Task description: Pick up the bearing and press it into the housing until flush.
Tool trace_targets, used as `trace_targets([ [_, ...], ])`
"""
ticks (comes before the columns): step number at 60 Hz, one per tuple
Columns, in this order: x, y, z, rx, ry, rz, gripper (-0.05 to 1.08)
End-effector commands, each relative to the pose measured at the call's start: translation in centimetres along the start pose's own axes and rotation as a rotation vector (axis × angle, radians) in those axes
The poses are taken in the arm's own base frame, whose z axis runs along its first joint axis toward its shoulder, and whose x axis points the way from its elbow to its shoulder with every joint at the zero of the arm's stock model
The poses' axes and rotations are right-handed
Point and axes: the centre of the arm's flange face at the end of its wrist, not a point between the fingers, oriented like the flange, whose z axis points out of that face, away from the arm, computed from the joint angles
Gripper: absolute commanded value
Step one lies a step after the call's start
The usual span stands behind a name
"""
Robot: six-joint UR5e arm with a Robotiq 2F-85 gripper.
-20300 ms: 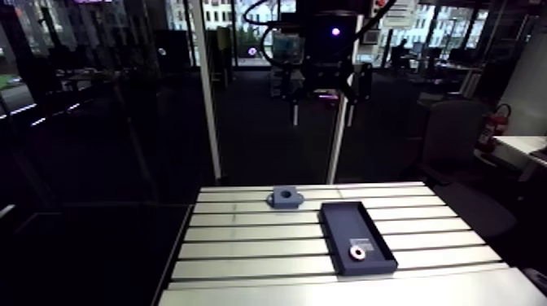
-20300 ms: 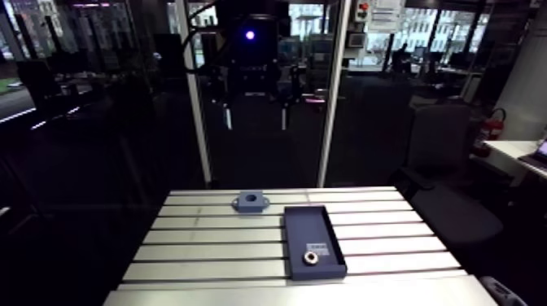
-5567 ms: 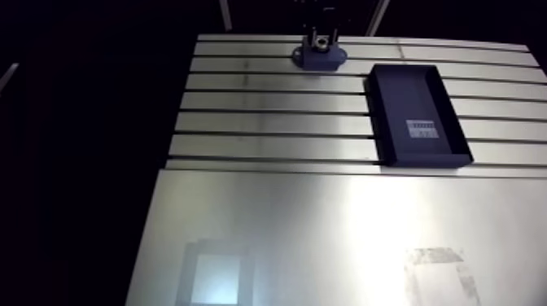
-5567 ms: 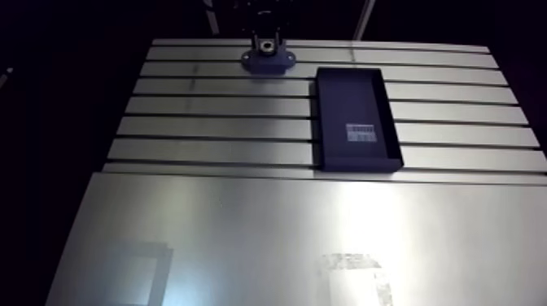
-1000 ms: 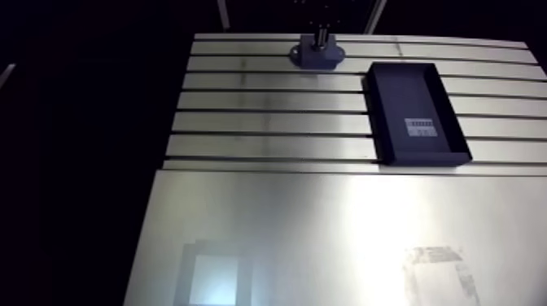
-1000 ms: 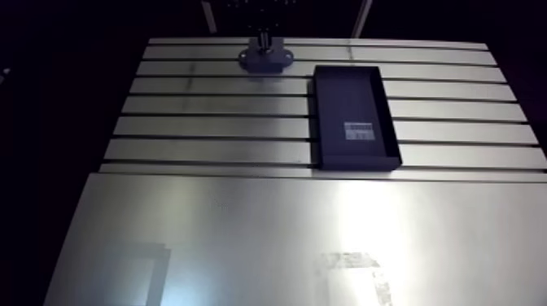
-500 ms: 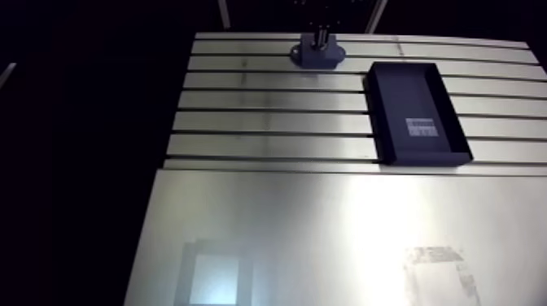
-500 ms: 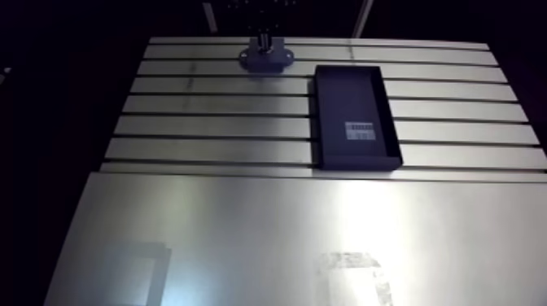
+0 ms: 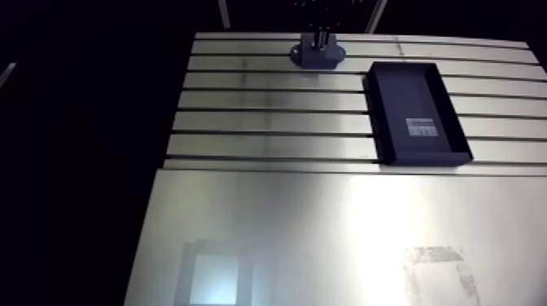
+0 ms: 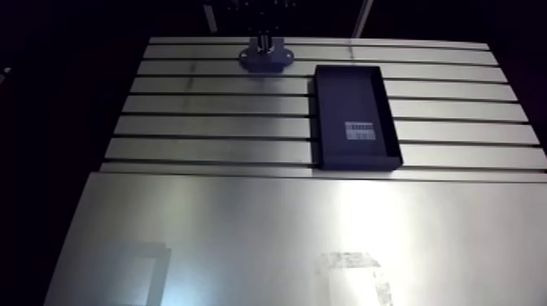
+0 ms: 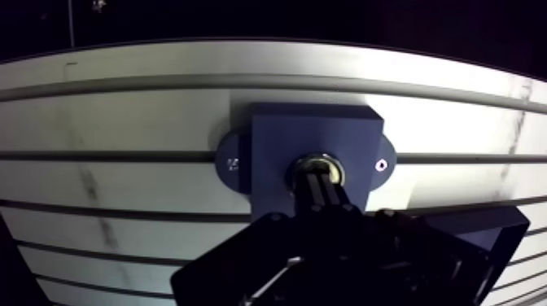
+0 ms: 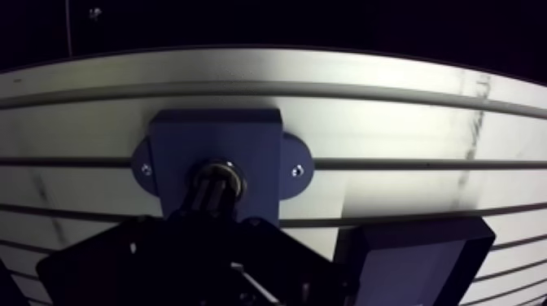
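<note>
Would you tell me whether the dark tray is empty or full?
Empty: the tray holds only its white label, nothing loose.

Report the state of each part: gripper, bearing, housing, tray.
bearing: sitting in the bore of the housing; whether it is flush cannot be told.
housing: flat on the table, directly under the gripper.
gripper: shut, fingertips together on top of the bearing.
tray: empty except for a label, apart from the housing.

Slotted aluminium table (image 9: 269, 122) bearing blue housing (image 11: 281, 134) and dark tray (image 9: 407, 93).
</note>
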Motion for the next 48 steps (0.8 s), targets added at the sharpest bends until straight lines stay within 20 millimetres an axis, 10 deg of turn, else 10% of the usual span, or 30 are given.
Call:
trace_targets([
  [1,-0.02,-0.05,0.01,0.0,0.0,-0.002,1.08],
  [48,0.12,0.12,0.09,0.005,-0.001,-0.001,1.08],
])
